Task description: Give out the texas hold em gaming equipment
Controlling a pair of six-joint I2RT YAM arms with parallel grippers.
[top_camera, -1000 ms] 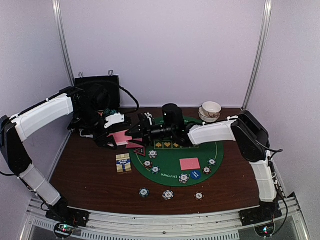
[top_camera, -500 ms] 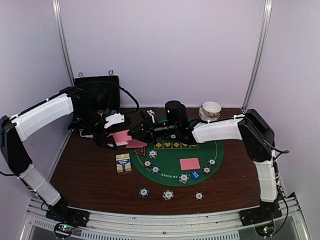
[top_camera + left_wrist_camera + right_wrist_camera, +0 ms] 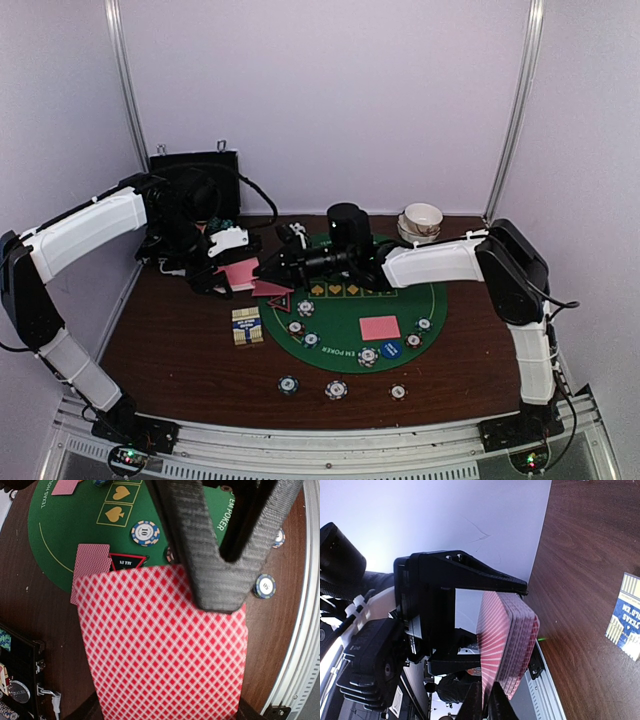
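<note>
Near edge: three stripe-edged poker chips (image 3: 335, 390) sit on bare wood, off the mat. Further chips, a blue disc (image 3: 390, 349) and several pink cards (image 3: 379, 327) lie on the round green mat (image 3: 340, 318). A blue-and-yellow card box (image 3: 246, 325) is just left of the mat, and the triangular marker (image 3: 277, 300) is at its left rim.

Mid-table: left gripper (image 3: 226, 272) is clamped on the pink-backed deck (image 3: 160, 645), held above the wood. Right gripper (image 3: 486, 705) meets the deck's edge, jaws drawn nearly together. Cannot tell whether they have a card, or how many.

Far: black case (image 3: 195, 185), stacked white bowls (image 3: 422, 220).

Risks, as I judge them:
- Too deep a pinch would lift several cards instead of one.
- Friction on the pull could fan or tug the deck from the left jaws and spill cards onto the marker and chips.
- A shallow pinch could let the card slip mid-carry.
</note>
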